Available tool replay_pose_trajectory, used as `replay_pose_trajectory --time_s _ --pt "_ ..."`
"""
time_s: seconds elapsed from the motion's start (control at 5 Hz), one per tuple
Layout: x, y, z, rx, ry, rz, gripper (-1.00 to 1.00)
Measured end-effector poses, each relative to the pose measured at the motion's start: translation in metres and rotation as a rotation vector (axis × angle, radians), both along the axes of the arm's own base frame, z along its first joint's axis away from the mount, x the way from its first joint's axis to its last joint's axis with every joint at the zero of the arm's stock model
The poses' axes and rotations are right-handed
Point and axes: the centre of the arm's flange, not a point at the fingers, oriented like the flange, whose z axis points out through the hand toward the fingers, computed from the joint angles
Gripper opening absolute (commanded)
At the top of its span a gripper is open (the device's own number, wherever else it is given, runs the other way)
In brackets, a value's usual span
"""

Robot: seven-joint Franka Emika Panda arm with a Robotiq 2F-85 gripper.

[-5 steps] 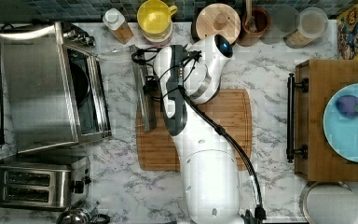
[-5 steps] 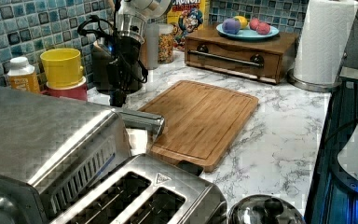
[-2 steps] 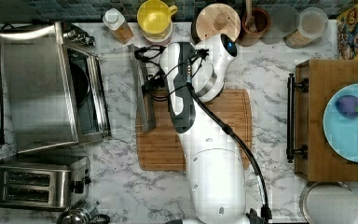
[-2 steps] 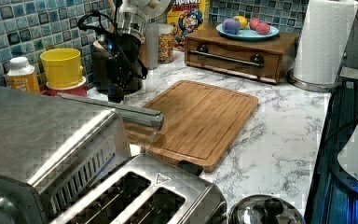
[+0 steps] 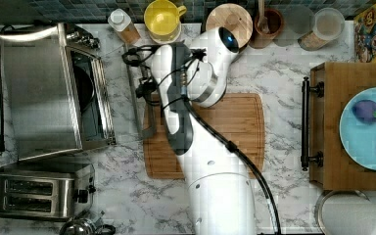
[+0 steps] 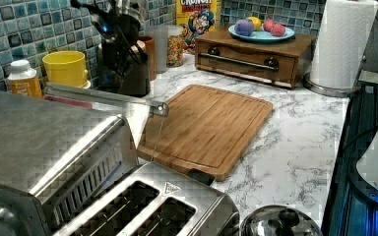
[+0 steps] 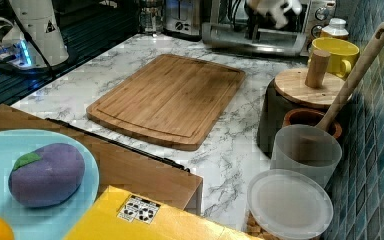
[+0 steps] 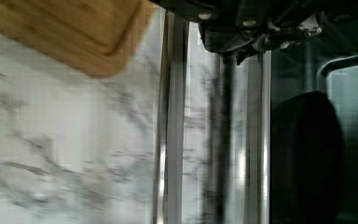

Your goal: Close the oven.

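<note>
The oven (image 5: pixel 39 93) is a brushed steel box at the top view's left, also seen as a steel top (image 6: pixel 39 137) in the left view and far back in the right view (image 7: pixel 275 22). Its glass door is partly raised, and the long bar handle (image 5: pixel 136 93) (image 6: pixel 103 96) hangs in the air over the counter. My gripper (image 5: pixel 146 89) is at the handle, on the side away from the oven, and shows as a dark shape (image 6: pixel 123 54) behind the bar. In the wrist view the handle (image 8: pixel 170 116) runs beside the dark interior (image 8: pixel 307 154).
A wooden cutting board (image 5: pixel 225 137) lies under my arm. A two-slot toaster (image 5: pixel 44 191) stands beside the oven. A yellow mug (image 5: pixel 164 19), a bottle (image 5: pixel 122 24) and jars line the tiled wall. A wooden box (image 5: pixel 333 127) holds a plate of fruit.
The door has swung up from nearly flat to partly raised. Its handle and my gripper have moved toward the oven, to the top view's left.
</note>
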Motion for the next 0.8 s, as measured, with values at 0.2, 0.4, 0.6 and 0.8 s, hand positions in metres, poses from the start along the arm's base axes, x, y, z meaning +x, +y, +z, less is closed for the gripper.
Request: replay_pose_trajectory --time_s 0.2,0.4,0.6,0.8 --pt "-0.003 0.049 0.044 -0.107 -0.063 0.079 -1.00" --pt "-0.014 0.113 0.083 -0.271 -0.157 0.146 -1.00" --pt "-0.040 0.189 0.116 -0.352 -0.249 0.219 -1.00" --pt "-0.070 0.257 0.137 -0.479 -0.386 0.288 -1.00"
